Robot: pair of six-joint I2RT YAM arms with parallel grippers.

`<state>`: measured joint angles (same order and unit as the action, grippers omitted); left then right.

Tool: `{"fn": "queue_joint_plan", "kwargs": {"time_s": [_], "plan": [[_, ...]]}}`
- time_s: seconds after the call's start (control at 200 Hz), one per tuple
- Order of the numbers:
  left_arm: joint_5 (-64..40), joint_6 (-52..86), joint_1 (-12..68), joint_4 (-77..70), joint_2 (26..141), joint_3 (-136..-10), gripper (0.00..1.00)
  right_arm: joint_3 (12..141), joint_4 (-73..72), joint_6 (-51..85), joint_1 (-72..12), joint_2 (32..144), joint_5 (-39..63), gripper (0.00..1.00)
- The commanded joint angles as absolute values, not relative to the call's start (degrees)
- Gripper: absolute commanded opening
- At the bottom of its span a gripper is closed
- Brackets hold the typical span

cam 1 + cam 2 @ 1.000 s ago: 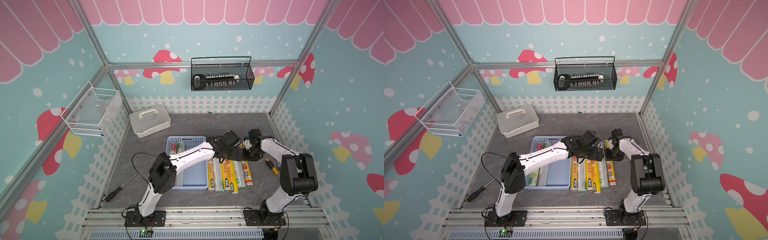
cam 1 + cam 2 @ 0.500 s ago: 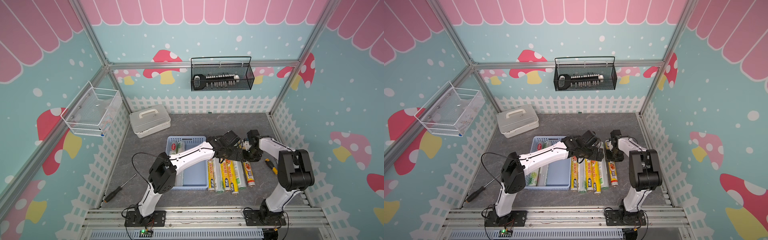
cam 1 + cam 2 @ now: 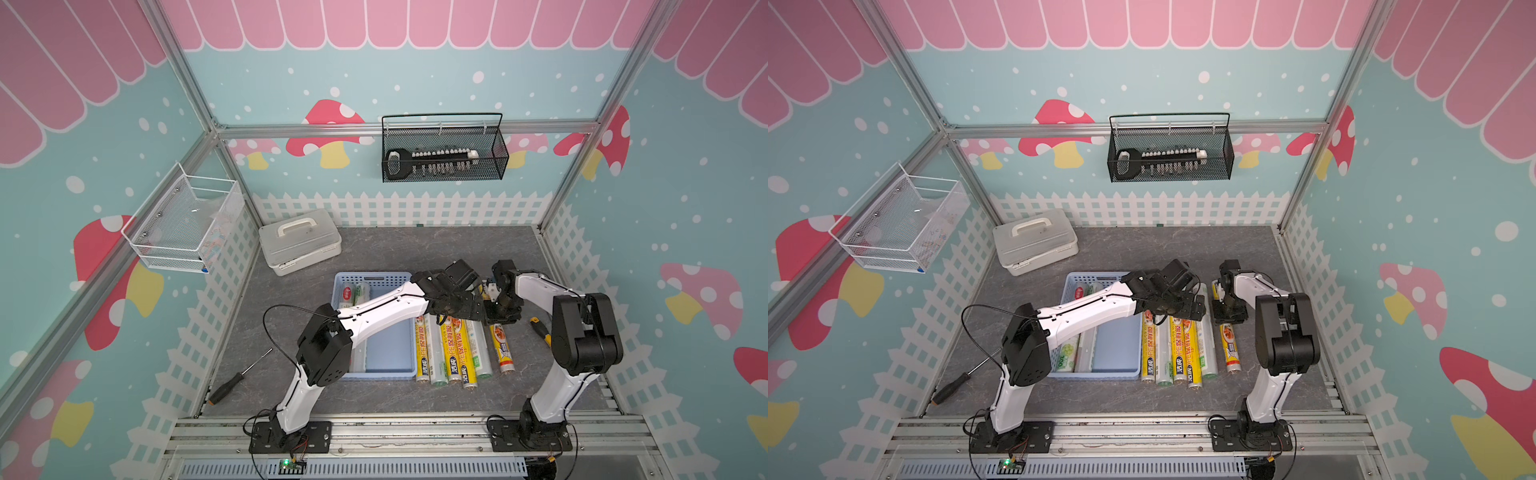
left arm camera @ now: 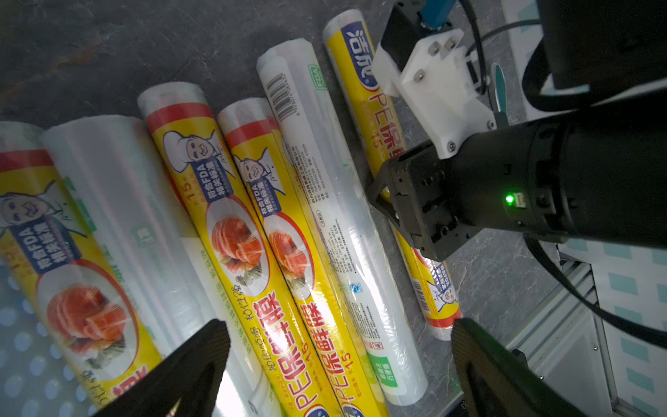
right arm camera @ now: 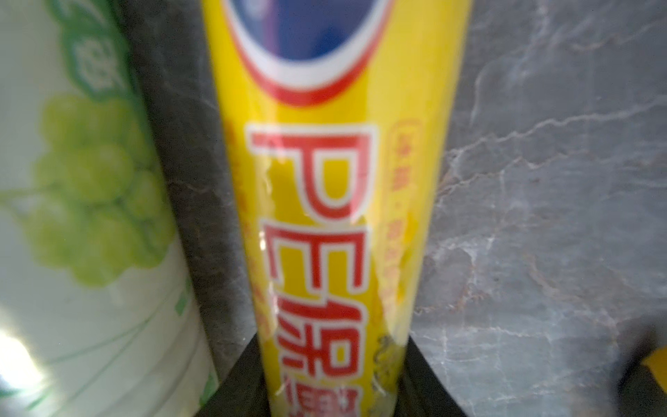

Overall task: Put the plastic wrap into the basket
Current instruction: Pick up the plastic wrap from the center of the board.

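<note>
Several plastic wrap rolls lie side by side on the grey table, right of the light blue basket [image 3: 374, 276] [image 3: 1096, 276]. More rolls [image 3: 354, 293] [image 3: 1068, 356] lie inside the basket. My right gripper [image 5: 334, 390] [image 3: 498, 316] [image 3: 1227, 318] is shut on the rightmost yellow roll [image 5: 335, 180] [image 3: 501, 348] [image 3: 1232, 350] [image 4: 364, 108], which still lies along the table. My left gripper [image 4: 339, 330] [image 3: 457, 318] [image 3: 1177, 313] hangs open over the row, straddling two yellow rolls [image 4: 288, 325] and a silvery one [image 4: 346, 224], touching none.
A yellow-handled screwdriver [image 3: 540, 329] lies just right of the right gripper. A black screwdriver [image 3: 239, 380] lies at the front left and a white case [image 3: 299, 241] at the back left. Black [image 3: 442, 153] and white [image 3: 187, 224] wire baskets hang on the walls.
The right gripper has come down a little onto the rightmost yellow roll and its jaws have closed on it. The left arm has hardly moved.
</note>
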<state>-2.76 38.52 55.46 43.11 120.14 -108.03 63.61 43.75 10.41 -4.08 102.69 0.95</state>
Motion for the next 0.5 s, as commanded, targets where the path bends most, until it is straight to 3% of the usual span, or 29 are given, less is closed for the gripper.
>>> {"fn": "queue_joint_plan", "kwargs": {"time_s": [0.0,0.245,0.49], "plan": [[-2.26,37.79,55.06,44.13,119.36,-108.69,0.99,64.18,46.00,11.24,-3.84,101.10,-2.88,0.38],[0.09,37.35,55.10,44.01,117.64,-107.99,0.99,63.83,47.55,13.76,-3.87,91.75,-6.72,0.28],[6.54,37.00,55.11,42.89,113.38,-104.82,0.99,63.10,46.48,17.04,-3.87,78.90,4.76,0.23]]}}
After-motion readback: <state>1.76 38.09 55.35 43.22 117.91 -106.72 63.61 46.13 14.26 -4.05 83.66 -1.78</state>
